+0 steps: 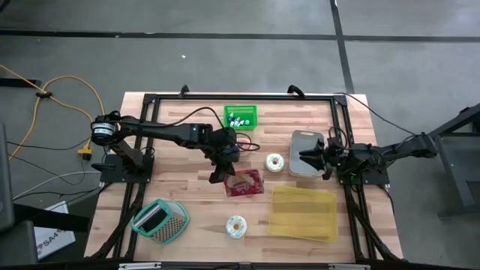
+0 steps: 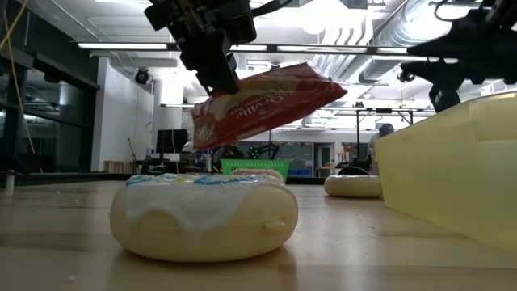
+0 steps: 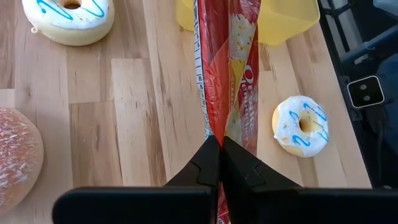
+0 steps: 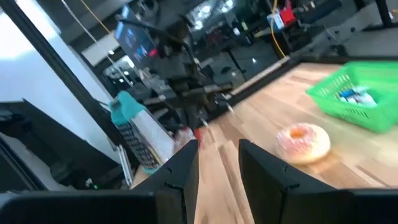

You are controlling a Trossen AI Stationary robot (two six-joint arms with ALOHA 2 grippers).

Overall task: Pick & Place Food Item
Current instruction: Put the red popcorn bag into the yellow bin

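Note:
A red snack bag (image 2: 266, 105) hangs above the table's middle, with my left gripper (image 1: 219, 174) shut on it. In the high view the bag (image 1: 245, 183) shows just right of that gripper. A white-iced donut (image 1: 276, 161) lies to the bag's right and another (image 1: 236, 225) near the front edge. My right gripper (image 1: 306, 159) waits open over a grey container (image 1: 304, 142) at the right, nothing between its fingers (image 4: 186, 165). My left gripper pinches the bag's end seam (image 3: 214, 127) between its two shut fingers (image 3: 202, 165). It comes slanting down from the table's left, and the bag runs on away from the fingers. The bag is lifted clear of the table, tilted, its free end (image 2: 327, 85) the higher.
A yellow bin (image 1: 304, 212) lies at the front right, a green basket (image 1: 240, 116) at the far edge, a teal-rimmed mesh container (image 1: 159, 221) at the front left. A pink sprinkled donut (image 4: 303, 142) sits near the basket. A black frame (image 1: 345, 135) edges the table.

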